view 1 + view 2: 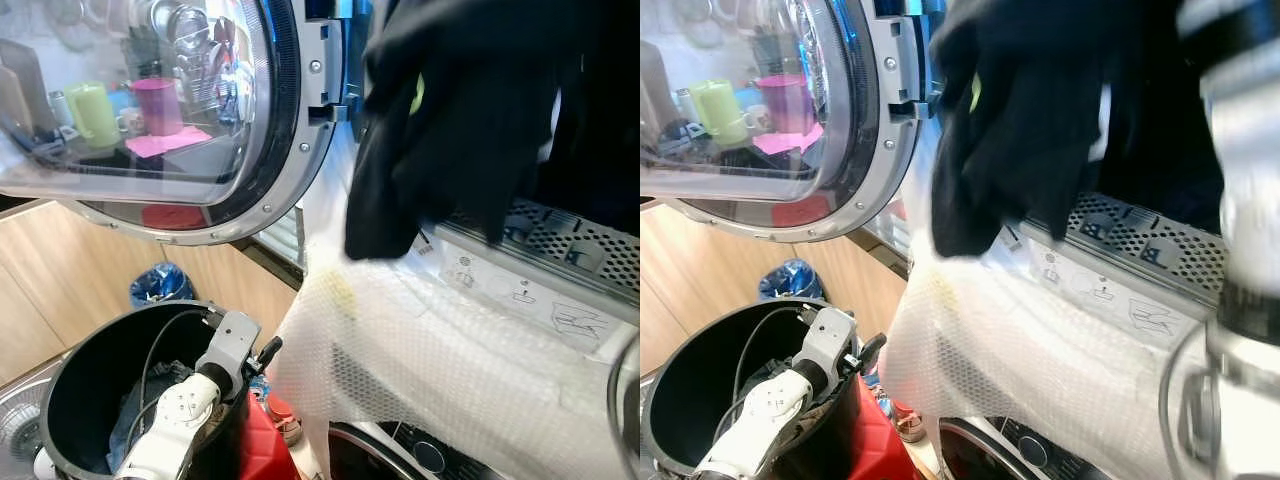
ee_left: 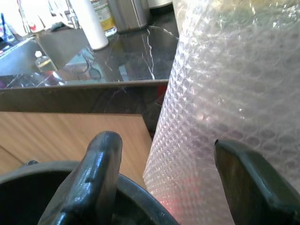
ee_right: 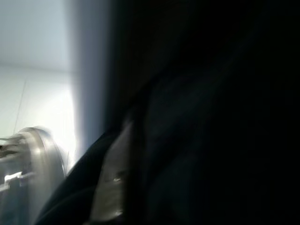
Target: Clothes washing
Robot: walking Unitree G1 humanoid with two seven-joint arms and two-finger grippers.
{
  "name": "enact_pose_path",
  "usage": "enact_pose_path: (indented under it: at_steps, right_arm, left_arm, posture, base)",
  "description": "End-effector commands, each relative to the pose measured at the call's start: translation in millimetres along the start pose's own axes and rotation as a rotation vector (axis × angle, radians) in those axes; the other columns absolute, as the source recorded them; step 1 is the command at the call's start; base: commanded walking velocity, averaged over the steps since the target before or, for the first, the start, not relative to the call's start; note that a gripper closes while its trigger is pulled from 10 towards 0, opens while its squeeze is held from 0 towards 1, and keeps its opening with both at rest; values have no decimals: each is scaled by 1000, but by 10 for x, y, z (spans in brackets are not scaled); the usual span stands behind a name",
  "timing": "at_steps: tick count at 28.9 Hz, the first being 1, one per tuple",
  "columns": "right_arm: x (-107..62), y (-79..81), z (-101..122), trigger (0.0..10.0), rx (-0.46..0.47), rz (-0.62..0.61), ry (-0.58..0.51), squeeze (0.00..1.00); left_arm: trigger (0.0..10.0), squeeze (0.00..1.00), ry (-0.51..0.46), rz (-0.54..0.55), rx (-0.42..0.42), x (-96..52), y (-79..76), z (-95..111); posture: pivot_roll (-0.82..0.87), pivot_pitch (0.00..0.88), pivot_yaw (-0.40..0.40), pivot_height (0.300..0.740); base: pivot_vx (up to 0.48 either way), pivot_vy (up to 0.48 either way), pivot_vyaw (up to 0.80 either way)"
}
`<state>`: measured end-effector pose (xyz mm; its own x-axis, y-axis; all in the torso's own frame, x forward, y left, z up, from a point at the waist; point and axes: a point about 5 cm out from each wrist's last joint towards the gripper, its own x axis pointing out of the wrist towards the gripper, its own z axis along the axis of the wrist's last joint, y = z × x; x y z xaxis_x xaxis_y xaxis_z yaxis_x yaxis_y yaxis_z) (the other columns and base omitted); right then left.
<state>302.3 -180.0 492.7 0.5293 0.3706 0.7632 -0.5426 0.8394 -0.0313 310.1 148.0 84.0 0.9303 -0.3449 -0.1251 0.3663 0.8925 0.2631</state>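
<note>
- Before me, at the washer's mouth, I note a black garment (image 1: 440, 120) hanging in front of the drum opening, its lower edge in the air above a sheet of white bubble wrap (image 1: 440, 370).
- I see the bubble wrap across the front, below the sill of the opening, and falling down over the machine's face.
- I record the round glass door (image 1: 150, 110) swung wide to my left; through its pane I see a green mug and a pink cup.
- I find my left gripper (image 2: 164, 187) low on the left, over the rim of a black bucket (image 1: 70, 390). Its fingers (image 2: 96, 178) stand apart with nothing between them, one just beside the bubble wrap.
- I note dark clothing lying inside the bucket, with a red item (image 1: 262, 445) just beside it.
- I see my right arm (image 1: 1240, 200) raised on the right, blurred. The right wrist view is dark cloth; whether that hand is clenched on the garment I cannot tell.
</note>
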Motion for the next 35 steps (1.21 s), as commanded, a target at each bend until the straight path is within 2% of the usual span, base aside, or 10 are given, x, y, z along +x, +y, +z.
enact_pose_path:
  at_steps: [1,6,10,13,16,17,18,22,23,35]
  right_arm:
    - [86,-123,18,0,-31,-55,18,0]
    - [282,-565,214,0,-92,-395,61,0]
    - [85,-973,374,0,-255,-772,96,0]
    - [-64,-1137,449,0,-468,-931,140,0]
    - [-183,-1239,380,0,-518,-1012,209,0]
    - [-211,-1264,287,3882,-531,-1000,275,0]
    - [-241,-1285,210,10000,-529,-1002,315,0]
    - [-310,-1314,-12,10000,-611,-956,452,0]
    - [-356,-1327,-138,10000,-641,-937,521,1000]
    - [-661,-1472,-428,10000,-629,-982,639,1000]
  left_arm:
    - [10000,0,4,-9,8,16,-8,-9]
    - [10000,0,3,-18,-3,41,-45,-4]
    - [10000,0,-2,-21,-5,49,-64,-2]
    - [10000,0,-2,-19,-6,43,-76,-10]
    - [10000,0,-2,-24,-9,31,-88,-17]
    - [10000,0,1,-31,-6,27,-99,-22]
    - [10000,0,4,-37,-6,24,-106,-28]
    - [10000,0,25,-70,-4,21,-140,-56]
    - [10000,0,27,-86,1,22,-157,-57]
    - [10000,0,50,-137,7,4,-193,-85]
  posture:
    - [28,15,-8,740]
    - [19,11,-7,740]
    - [26,12,-13,740]
    - [37,17,-15,740]
    - [38,20,-15,740]
    - [39,23,-15,740]
    - [39,26,-14,740]
    - [36,33,-2,740]
    - [35,35,0,740]
    - [41,48,21,740]
  base:
    - [0,0,0]
    - [0,0,0]
    - [0,0,0]
    - [0,0,0]
    - [0,0,0]
    - [0,0,0]
    - [0,0,0]
    - [0,0,0]
    - [0,0,0]
    - [0,0,0]
